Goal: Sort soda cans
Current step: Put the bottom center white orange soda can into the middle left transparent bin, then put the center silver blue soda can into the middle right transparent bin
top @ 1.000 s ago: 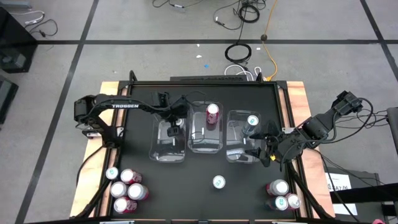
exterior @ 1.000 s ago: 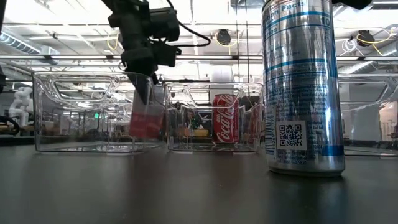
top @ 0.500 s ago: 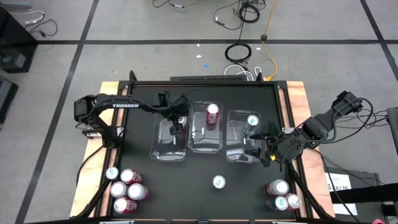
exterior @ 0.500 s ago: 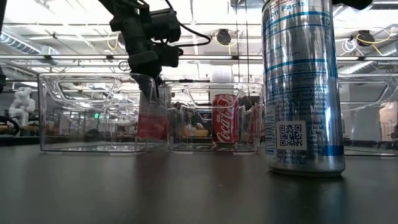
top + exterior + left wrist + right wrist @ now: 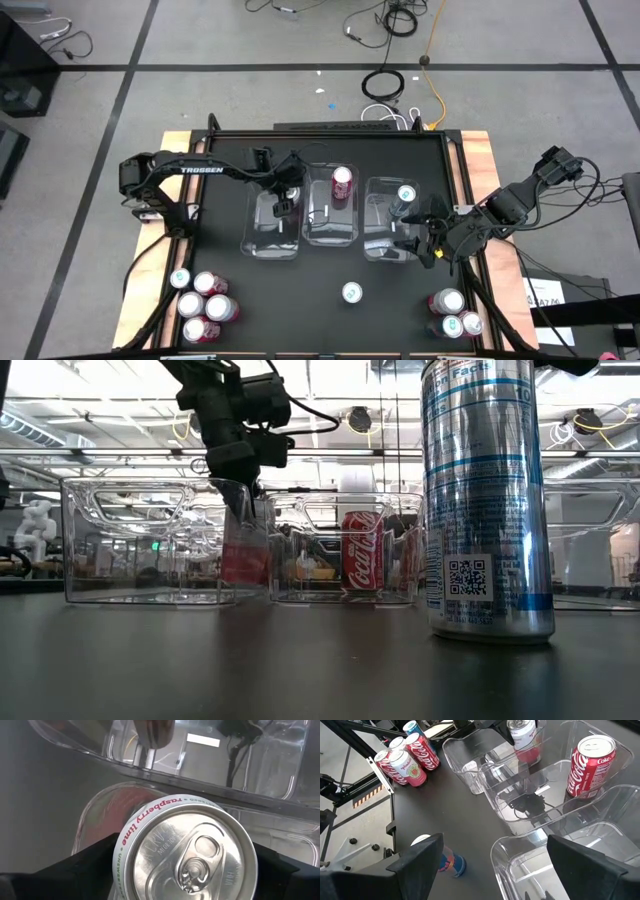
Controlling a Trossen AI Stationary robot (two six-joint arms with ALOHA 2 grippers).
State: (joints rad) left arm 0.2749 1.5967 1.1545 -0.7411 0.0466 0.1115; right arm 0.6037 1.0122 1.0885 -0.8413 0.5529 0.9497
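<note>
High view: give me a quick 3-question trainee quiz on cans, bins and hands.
1. True or false: the middle bin holds a red Coca-Cola can.
2. The left hand grips the raspberry lime can at which bin? A left, B middle, C right.
3. Fill in: the right hand, at the right bin, is ___ and empty.
Key: 1 true; 2 A; 3 open.

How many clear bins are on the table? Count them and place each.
3, side by side at mid-table: left bin with a pink can, middle bin with a red can, right bin with a teal can. None seems hidden.
</note>
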